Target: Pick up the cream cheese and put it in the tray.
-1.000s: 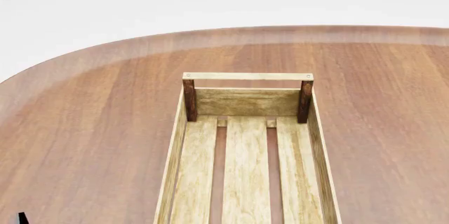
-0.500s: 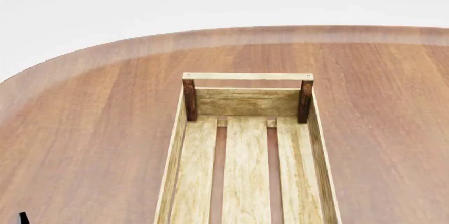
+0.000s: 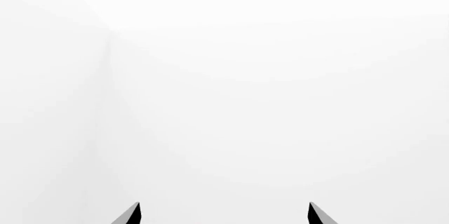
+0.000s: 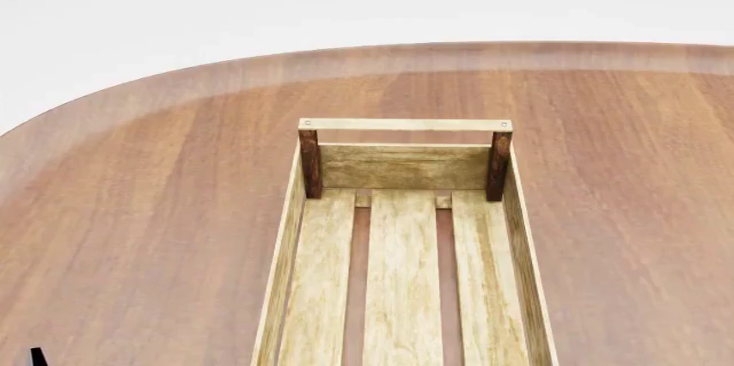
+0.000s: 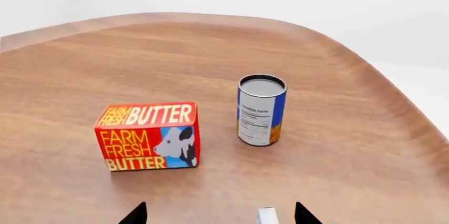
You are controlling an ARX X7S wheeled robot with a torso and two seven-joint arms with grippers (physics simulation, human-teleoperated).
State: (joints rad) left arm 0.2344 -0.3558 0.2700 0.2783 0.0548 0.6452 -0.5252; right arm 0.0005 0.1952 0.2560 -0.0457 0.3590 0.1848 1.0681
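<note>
The tray (image 4: 404,125), a long light wooden slatted crate with dark brown corner posts, lies in the middle of the head view, its near end cut off by the frame. It holds nothing that shows. Only a narrow white sliver of the cream cheese (image 5: 266,216) appears, at the edge of the right wrist view. It sits between the open fingers of my right gripper (image 5: 221,214), nearer one fingertip (image 5: 303,213). My left gripper (image 3: 224,214) is open, with nothing between its fingers, and faces blank white space.
A red-orange butter box (image 5: 149,135) and an upright blue-and-white can (image 5: 261,110) stand on the brown table (image 5: 337,145) beyond my right gripper. The table's curved edge (image 4: 137,87) runs behind the tray. A small black tip (image 4: 38,356) pokes into the head view's corner.
</note>
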